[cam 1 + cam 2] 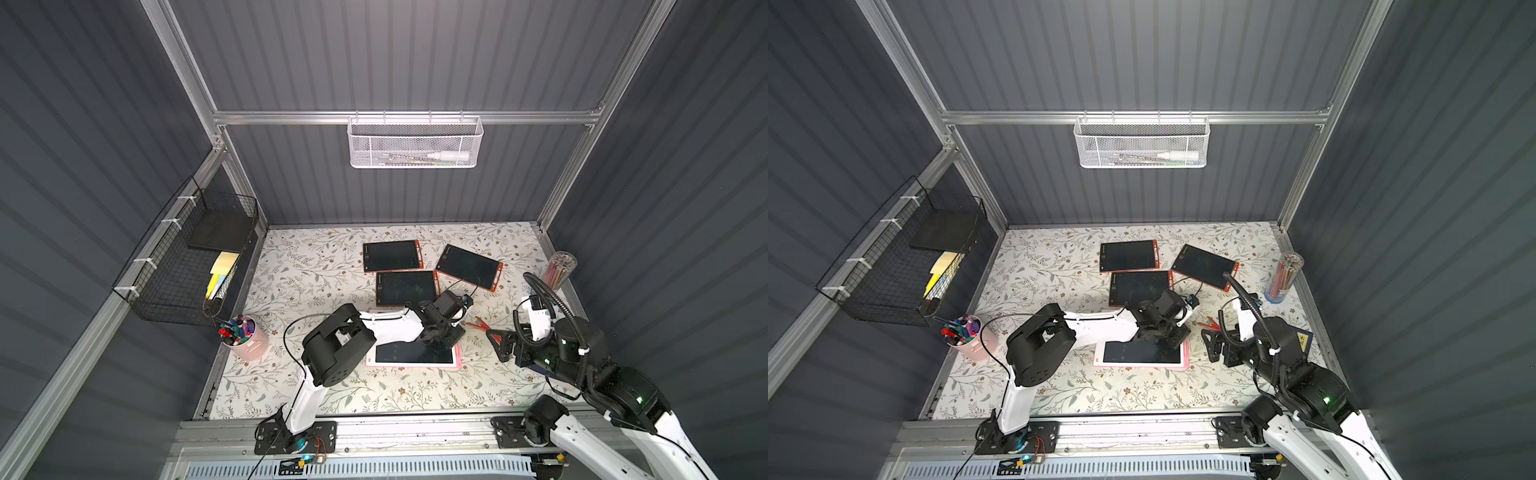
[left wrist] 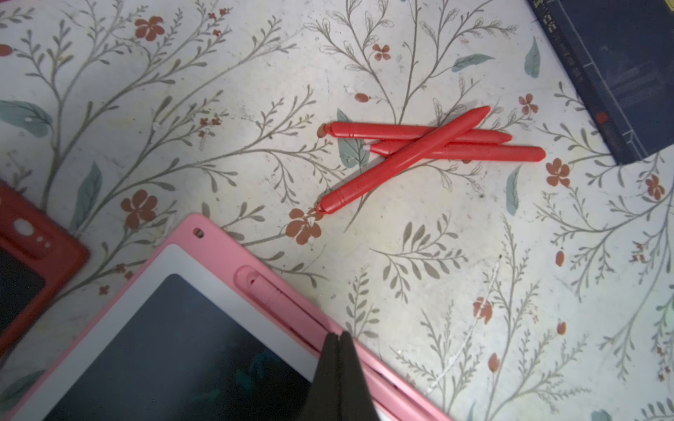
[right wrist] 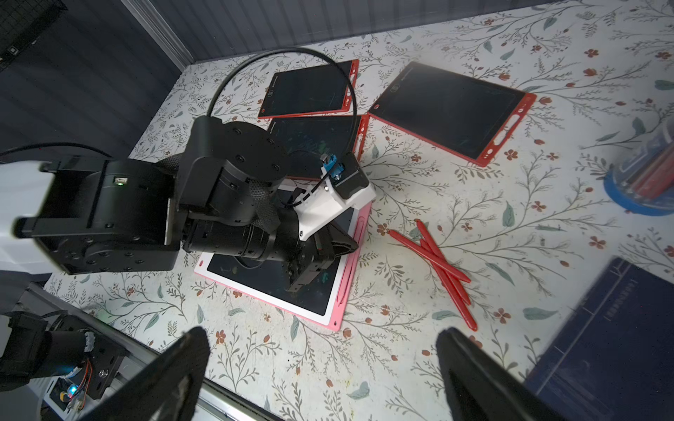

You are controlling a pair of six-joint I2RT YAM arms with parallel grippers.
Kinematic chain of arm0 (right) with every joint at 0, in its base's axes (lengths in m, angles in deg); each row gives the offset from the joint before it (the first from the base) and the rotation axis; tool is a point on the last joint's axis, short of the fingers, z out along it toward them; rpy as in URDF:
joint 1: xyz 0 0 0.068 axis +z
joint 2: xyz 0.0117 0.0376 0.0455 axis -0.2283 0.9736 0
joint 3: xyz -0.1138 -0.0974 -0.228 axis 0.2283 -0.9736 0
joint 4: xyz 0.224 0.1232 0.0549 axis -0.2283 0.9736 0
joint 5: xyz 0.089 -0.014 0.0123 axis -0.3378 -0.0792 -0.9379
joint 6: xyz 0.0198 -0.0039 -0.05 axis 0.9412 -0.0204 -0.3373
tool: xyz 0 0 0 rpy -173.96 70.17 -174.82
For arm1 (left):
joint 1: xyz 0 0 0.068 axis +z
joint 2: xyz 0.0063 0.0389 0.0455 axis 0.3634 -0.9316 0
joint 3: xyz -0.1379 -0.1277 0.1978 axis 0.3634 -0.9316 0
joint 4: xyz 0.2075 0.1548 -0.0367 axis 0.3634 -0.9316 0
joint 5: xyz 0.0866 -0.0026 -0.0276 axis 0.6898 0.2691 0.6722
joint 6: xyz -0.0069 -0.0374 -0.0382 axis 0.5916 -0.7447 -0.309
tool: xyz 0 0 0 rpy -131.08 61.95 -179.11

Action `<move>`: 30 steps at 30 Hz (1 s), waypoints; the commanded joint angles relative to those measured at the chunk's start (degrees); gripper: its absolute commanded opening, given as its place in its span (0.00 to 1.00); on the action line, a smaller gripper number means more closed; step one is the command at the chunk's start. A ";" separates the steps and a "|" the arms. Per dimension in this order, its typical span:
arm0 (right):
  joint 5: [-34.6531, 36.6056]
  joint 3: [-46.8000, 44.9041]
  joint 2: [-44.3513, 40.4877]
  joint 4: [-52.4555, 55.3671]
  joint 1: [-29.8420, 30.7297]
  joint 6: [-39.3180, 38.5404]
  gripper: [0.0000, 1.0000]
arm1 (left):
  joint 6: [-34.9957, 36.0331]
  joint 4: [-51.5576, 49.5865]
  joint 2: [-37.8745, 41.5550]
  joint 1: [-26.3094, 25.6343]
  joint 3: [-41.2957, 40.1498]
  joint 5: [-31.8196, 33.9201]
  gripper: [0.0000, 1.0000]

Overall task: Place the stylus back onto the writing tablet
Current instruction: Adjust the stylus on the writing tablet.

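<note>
The pink writing tablet (image 1: 415, 358) (image 1: 1142, 355) (image 2: 204, 328) (image 3: 346, 288) lies flat at the front middle of the table. A pink stylus (image 2: 277, 295) lies in the groove along its right edge. My left gripper (image 1: 446, 336) (image 1: 1167, 338) (image 2: 337, 337) is shut, its tips pressed together and resting on that groove with nothing between them. Three red styluses (image 1: 478, 323) (image 1: 1209, 323) (image 2: 419, 145) (image 3: 441, 266) lie crossed on the table just right of the tablet. My right gripper (image 1: 496, 345) (image 3: 321, 339) hovers open near them, holding nothing.
Three red tablets (image 1: 390, 255) (image 1: 405, 286) (image 1: 469, 266) lie behind. A pink cup of markers (image 1: 245, 338) stands front left, a clear cup of pencils (image 1: 560, 270) at the right edge. A dark blue book (image 3: 612, 346) lies under the right arm. A black wire basket (image 1: 187, 266) hangs on the left wall.
</note>
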 commanded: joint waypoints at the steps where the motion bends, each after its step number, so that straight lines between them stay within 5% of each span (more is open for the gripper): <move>1: 0.29 -0.45 -0.19 0.29 0.15 0.03 0.99 | 1.32 0.62 -1.52 0.26 -0.56 -0.11 0.00; 30: 0.34 -0.45 -0.37 0.31 0.00 0.04 0.99 | 1.01 0.74 -3.39 0.32 -0.74 1.84 0.00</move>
